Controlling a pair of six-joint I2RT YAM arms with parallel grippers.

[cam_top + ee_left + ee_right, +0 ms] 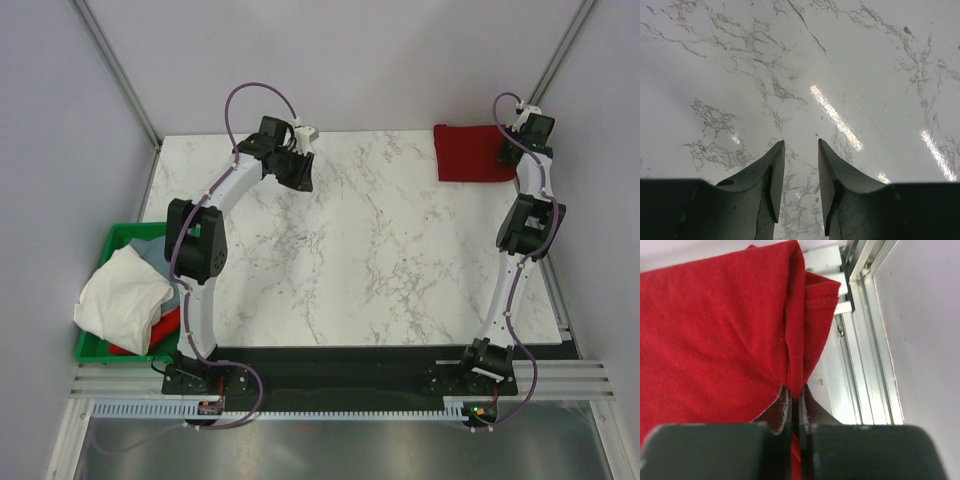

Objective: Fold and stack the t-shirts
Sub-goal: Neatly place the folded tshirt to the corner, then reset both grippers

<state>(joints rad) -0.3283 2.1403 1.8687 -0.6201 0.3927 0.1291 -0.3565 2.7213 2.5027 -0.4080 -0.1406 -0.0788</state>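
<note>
A folded dark red t-shirt (470, 152) lies at the back right corner of the marble table (380, 250). My right gripper (512, 150) is at the shirt's right edge. The right wrist view shows that gripper (796, 389) shut on a fold of the red t-shirt (715, 330), with cloth pinched between the jaws. My left gripper (300, 177) hovers over bare marble at the back left. In the left wrist view it (801, 143) stands open with nothing between its fingers. More t-shirts sit in a bin at the left: a white one (122, 297), a grey one (150, 250) and a red one (165, 325).
The green plastic bin (112, 240) stands off the table's left edge, its white shirt hanging over the rim. An aluminium frame rail (865, 340) runs right beside the red shirt at the table's right edge. Grey walls enclose the back and sides.
</note>
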